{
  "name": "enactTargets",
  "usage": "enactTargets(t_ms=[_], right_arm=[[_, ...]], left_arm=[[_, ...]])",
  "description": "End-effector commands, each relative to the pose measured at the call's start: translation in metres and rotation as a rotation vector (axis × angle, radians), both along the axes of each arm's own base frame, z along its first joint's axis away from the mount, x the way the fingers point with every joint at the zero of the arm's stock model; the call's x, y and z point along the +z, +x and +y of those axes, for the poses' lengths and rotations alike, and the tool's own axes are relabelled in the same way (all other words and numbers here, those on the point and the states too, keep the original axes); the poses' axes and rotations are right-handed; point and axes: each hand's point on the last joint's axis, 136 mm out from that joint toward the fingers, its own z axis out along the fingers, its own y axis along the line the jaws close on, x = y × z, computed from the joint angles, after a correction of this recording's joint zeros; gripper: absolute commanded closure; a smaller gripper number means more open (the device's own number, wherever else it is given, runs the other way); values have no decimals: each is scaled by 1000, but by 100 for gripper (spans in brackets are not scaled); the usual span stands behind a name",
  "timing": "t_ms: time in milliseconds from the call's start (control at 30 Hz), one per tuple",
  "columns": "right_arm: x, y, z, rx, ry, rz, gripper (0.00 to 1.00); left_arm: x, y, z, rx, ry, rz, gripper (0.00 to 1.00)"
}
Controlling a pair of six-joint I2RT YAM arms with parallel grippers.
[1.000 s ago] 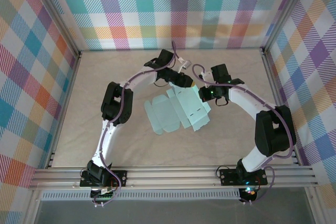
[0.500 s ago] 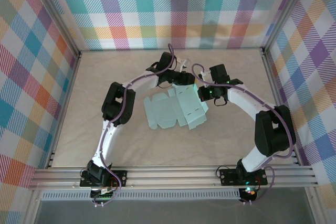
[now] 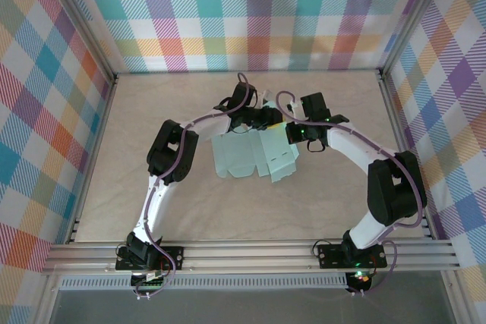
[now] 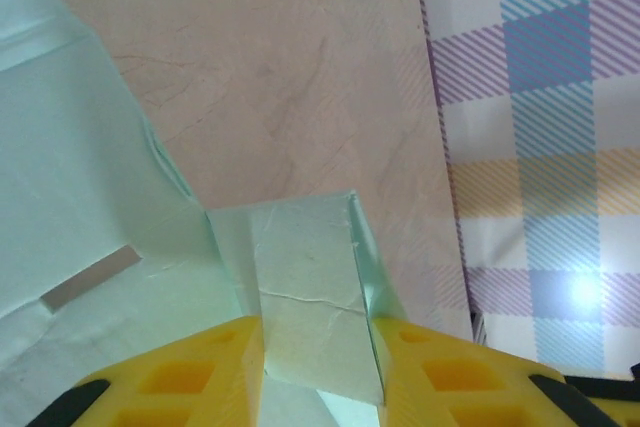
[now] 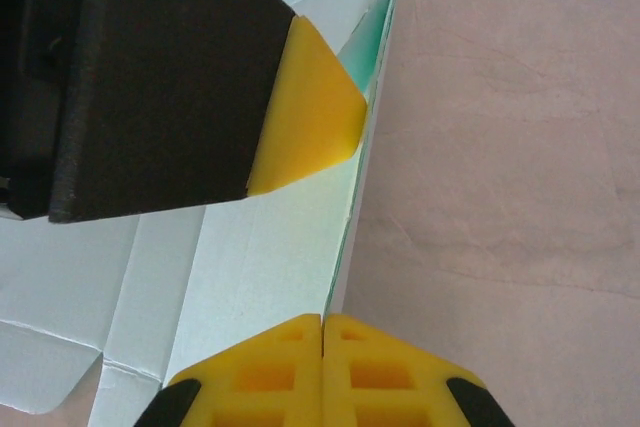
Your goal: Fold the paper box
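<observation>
On beige table — paper box, plaid walls

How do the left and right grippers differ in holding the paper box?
The left gripper has fingers apart with a flap between; the right gripper has fingers closed on the paper box. The left gripper is at its far edge, the right gripper at its right edge. Both have yellow fingers.
</observation>
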Motion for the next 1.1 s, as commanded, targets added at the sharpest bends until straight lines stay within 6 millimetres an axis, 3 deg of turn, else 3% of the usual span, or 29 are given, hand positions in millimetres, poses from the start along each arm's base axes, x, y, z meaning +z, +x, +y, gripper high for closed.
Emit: enactTargets(t_ms=[0,267,433,667,800,1067], right_arm=[[-4,-6,19,78,24,-9,100],[-8,-6,14,66,-8,-7,100],[-7,-6,8,51,-33,-18,100],[-5,-12,-2,62,-35,-33,100],[-2,-18,-2,105,20,-34,100],[20,-22,-5,167,154,-62,100]], left_arm=[[51,-7,-24,-21,-116,-24,69],[47,-8,-24,-5,-95,12,75],[50,-6,-10,10,-60,-40,61],[68,0,46,51,93,-269,44],[77,-1,78,46,95,-347,40],[54,-10,145,35,141,-415,35]])
